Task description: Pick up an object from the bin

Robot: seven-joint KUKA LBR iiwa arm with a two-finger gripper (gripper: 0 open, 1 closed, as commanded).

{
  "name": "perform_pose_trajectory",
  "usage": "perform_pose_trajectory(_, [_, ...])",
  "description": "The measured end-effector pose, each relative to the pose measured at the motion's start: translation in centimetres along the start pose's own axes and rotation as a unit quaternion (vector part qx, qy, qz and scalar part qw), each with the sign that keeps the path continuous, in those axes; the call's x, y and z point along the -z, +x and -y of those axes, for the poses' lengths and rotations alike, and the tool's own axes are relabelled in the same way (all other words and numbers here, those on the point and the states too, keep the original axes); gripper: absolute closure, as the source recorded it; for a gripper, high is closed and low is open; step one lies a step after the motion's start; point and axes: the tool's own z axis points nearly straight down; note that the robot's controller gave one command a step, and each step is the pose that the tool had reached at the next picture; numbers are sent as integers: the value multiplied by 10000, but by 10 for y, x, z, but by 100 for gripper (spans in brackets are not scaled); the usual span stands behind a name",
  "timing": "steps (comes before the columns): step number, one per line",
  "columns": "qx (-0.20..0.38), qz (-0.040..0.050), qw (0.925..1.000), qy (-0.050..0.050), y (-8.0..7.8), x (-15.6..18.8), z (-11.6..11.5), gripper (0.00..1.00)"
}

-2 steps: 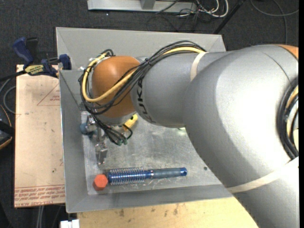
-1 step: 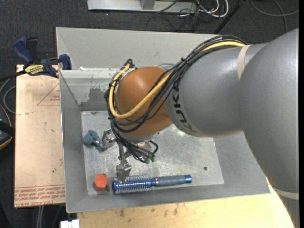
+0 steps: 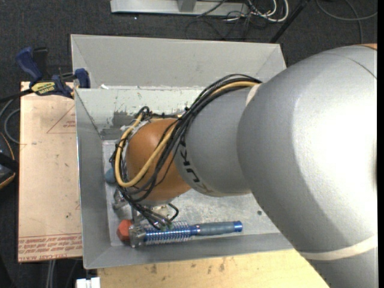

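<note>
From where I stand the gripper [image 3: 127,210] is down in the bin's near-left corner, tucked under its orange cover [image 3: 150,161], and whether it is spread or closed up I cannot tell. Nothing can be seen pinched in it.

The thing nearest to it is a long rod [image 3: 192,228] lying flat along the near wall. It has a red cap [image 3: 123,229] at its left end, just beside the gripper, then a shiny coil [image 3: 165,233], then a plain blue shaft running off to the right.

I'd guess the rod is light and stiff, so it won't sag, but it is thin and round and likely to roll or swing if caught by one end. The coil looks like the best hold: ribbed, less slippery than the smooth shaft, and closer to the middle than the cap. It lies close to the wall, so there may be little room on that side.

A small blue lump [image 3: 110,174] sits further back by the left wall, half under the cover.

Black and yellow cables [image 3: 157,138] loop over the cover, and the fat grey arm [image 3: 288,155] hides the right of the bin [image 3: 180,65]
</note>
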Motion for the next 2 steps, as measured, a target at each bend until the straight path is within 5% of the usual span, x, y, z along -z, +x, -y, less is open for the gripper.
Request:
perform_pose_trajectory(1, [-14,-57,10000,-2,2,2,1,100])
perform_pose_trajectory(2, [84,-35,10000,4,2,108,27,100])
